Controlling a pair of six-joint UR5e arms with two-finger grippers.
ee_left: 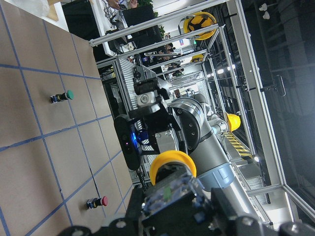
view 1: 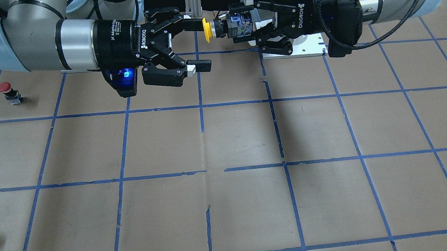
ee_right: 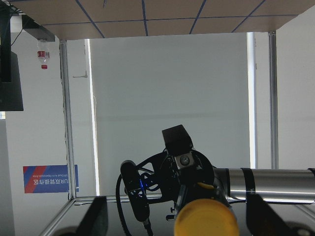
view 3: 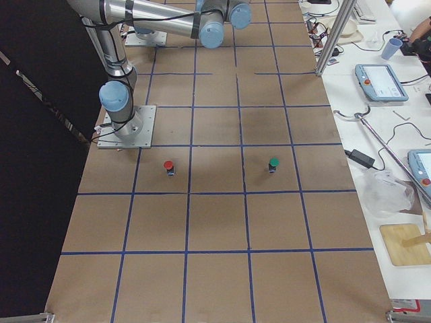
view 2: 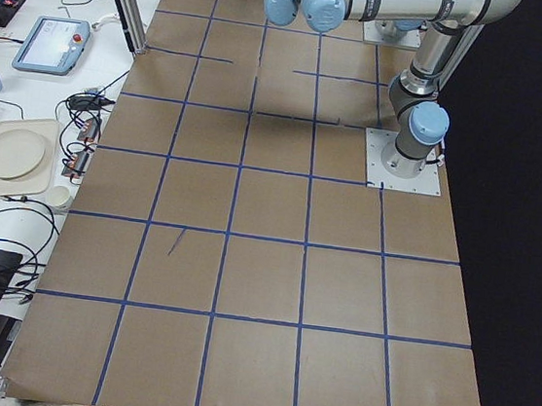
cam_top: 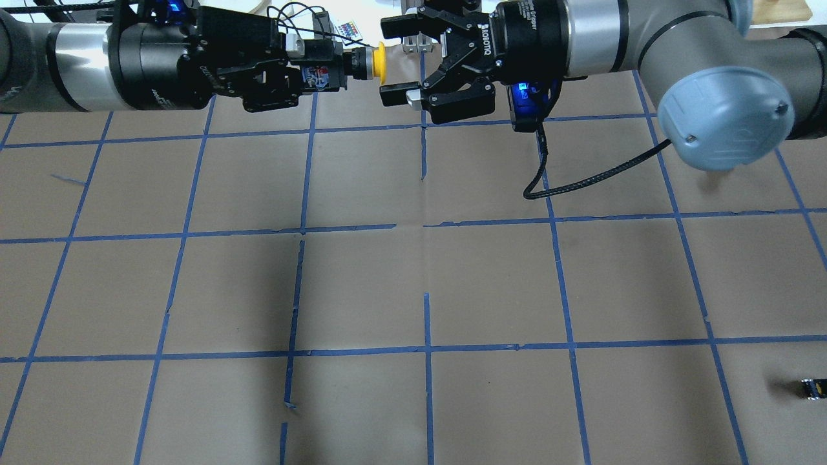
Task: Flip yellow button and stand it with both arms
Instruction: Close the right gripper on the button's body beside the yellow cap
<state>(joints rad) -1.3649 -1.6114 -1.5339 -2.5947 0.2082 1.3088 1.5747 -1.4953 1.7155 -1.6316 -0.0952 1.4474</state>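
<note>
left gripper [view 1: 239, 23] clamps yellow button [view 1: 207, 30] by its body, midair; right gripper [view 1: 198, 45] spread wide, just beside the cap

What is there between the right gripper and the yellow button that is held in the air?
Nothing but air. In the overhead exterior view the cap of the yellow button points into the open right gripper, just at its fingertips, and no object lies between them.

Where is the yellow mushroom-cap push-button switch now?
Overhead view, top centre: yellow button in mid-air over the table, body clamped in the left gripper, cap facing the open right gripper.
</note>
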